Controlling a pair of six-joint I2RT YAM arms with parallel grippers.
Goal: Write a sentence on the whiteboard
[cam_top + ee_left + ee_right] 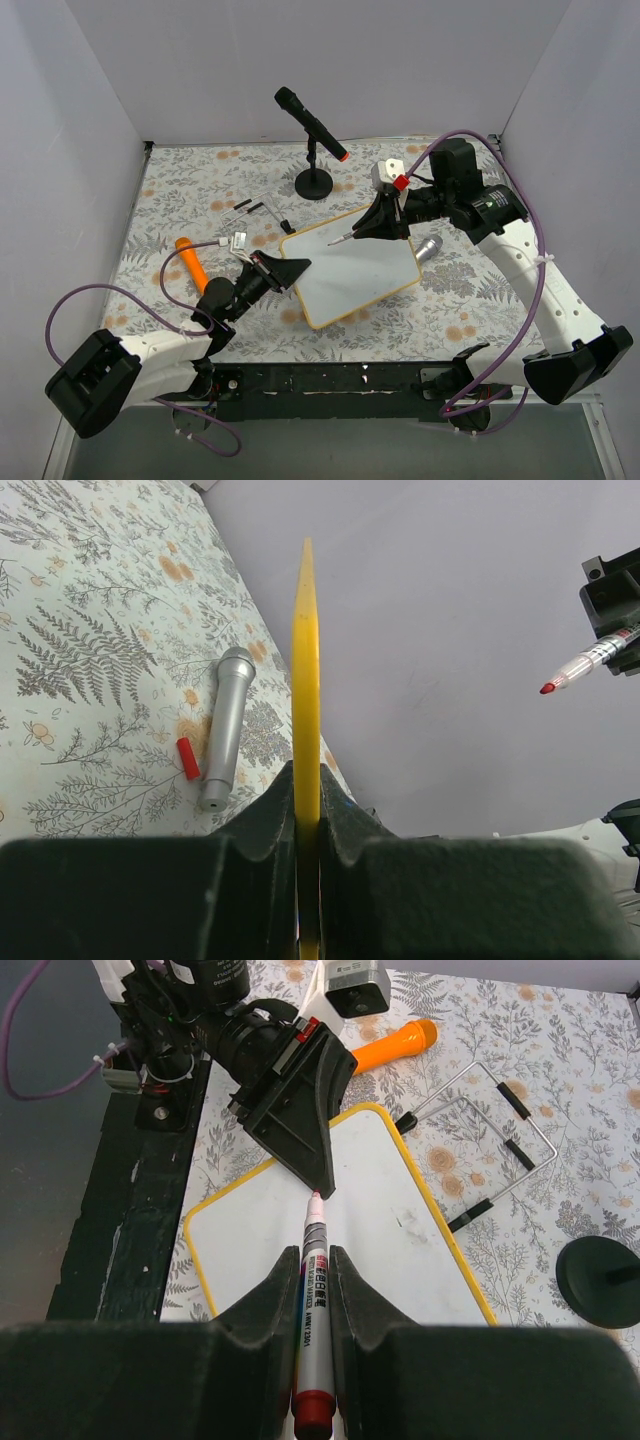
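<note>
Currently the whiteboard (pixel 360 275) sits in the centre of the overhead view, turned at an angle, held up above the leaf-patterned table (pixel 180 190), with a yellowish frame around a white face. The left gripper (pixel 293 268) comes in from the lower left and is clenched on the board's left edge. In the left wrist view that edge stands as a thin yellow strip pinched between the two dark fingers (pixel 265 820). The right gripper (pixel 365 227) reaches in from the upper right and grasps a marker (pixel 345 237), which points down and left over the upper left part of the board. In the right wrist view the marker's barrel lies between the fingers (pixel 265 1300), red end toward the bottom of the frame. Its tip is just beside the tip of the left gripper, over the white face; whether it touches the board cannot be told. A faint grey smudge (pixel 410 1222) marks the white face to the right of the tip. A silver microphone (pixel 430 247) lies just beside the board's right edge, with a small red cap (pixel 187 758) just beside it in the left wrist view. A black microphone (pixel 312 125) on a round-footed stand is at the upper middle. A wire frame (pixel 255 208) lies to the upper left of the board, and an orange object (pixel 190 258) lies at the left beside the left arm.
</note>
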